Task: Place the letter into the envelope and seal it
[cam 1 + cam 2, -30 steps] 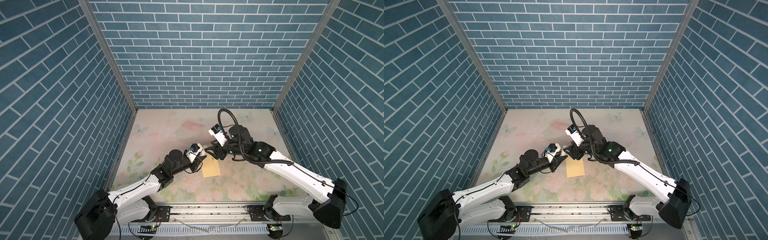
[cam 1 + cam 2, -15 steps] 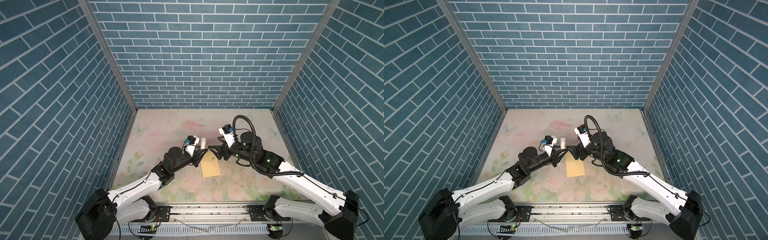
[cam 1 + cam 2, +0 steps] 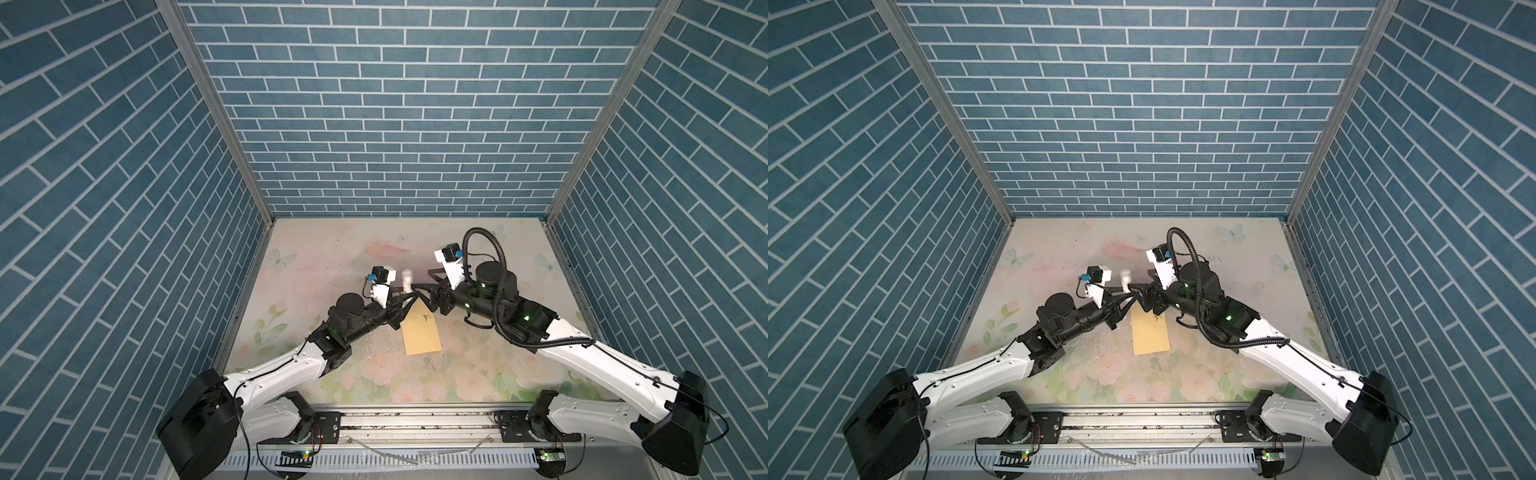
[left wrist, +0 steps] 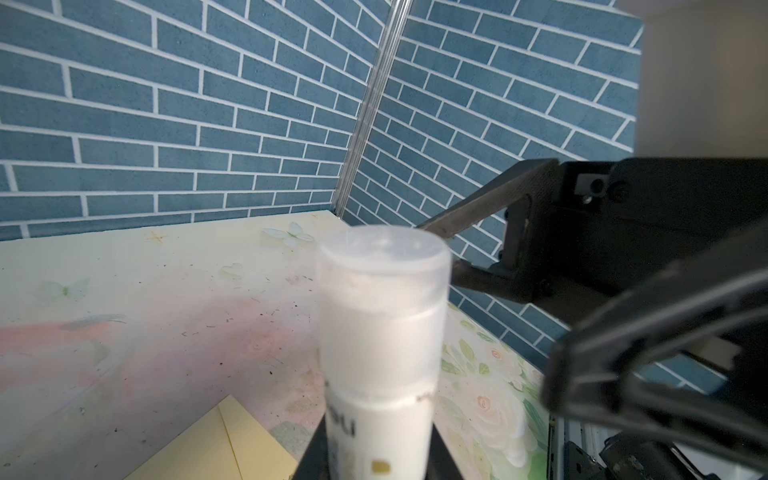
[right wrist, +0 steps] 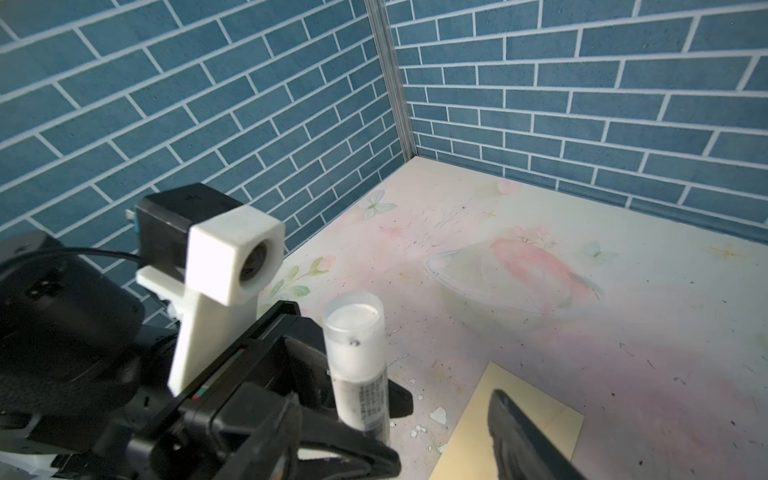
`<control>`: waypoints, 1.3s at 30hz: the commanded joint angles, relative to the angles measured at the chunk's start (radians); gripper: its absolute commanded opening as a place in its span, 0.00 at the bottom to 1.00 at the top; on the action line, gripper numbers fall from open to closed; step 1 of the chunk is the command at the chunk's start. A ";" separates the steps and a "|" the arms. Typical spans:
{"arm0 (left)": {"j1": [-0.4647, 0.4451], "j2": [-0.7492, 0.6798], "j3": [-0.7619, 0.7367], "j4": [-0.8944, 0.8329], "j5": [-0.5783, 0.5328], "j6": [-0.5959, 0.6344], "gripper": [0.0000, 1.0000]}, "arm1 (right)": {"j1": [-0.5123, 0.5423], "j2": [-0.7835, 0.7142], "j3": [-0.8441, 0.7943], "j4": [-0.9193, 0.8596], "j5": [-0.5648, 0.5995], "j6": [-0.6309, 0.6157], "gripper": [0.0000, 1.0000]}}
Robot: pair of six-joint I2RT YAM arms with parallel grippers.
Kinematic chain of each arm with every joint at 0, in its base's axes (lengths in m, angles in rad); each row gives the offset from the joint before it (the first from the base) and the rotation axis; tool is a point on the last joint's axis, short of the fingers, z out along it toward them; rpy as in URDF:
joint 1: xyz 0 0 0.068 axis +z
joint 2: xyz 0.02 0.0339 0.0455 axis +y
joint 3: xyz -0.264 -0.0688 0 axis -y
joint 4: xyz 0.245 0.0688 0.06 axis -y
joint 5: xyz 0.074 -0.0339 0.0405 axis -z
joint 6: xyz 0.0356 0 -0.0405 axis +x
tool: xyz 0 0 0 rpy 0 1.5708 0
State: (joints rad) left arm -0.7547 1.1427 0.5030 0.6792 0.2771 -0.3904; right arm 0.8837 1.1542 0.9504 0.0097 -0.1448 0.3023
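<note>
Nearest you, the long yellow manila paper envelope (image 3: 420, 338) (image 3: 1150, 334) lies flat on the pale floral-printed table (image 3: 478, 374) between the two arms, with a small dark mark on its upper face. Its far end is partly covered by the gripper fingers. Just past that end, your left gripper (image 3: 406, 296) (image 3: 1126, 293) is clamped on the lower body of a white cylindrical glue stick with a translucent plastic cap (image 3: 407, 279) (image 3: 1125, 278). It holds the glue stick upright with the cap on top, which the left wrist view shows close up (image 4: 382, 353), with a corner of the envelope (image 4: 216, 449) on the table below it. Your right gripper (image 3: 424, 279) (image 3: 1140, 279) reaches in from the other side with its jaws spread apart and nothing between them, fingertips just beside the cap; whether they touch it you cannot tell. In the right wrist view the glue stick (image 5: 357, 357) stands beside the white-housed left wrist camera (image 5: 232, 257), and one dark finger lies over the envelope (image 5: 465, 432). Beyond everything rises the blue brick-patterned back wall (image 3: 395, 124)
</note>
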 commanded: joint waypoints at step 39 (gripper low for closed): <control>0.035 -0.001 -0.029 0.012 -0.014 0.029 0.48 | -0.019 0.167 0.162 -0.176 0.118 0.005 0.00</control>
State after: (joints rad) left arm -0.7326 1.1751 0.4915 0.6945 0.2913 -0.3916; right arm 0.8799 1.3071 1.0370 -0.0502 -0.1478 0.3321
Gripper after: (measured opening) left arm 0.464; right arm 0.255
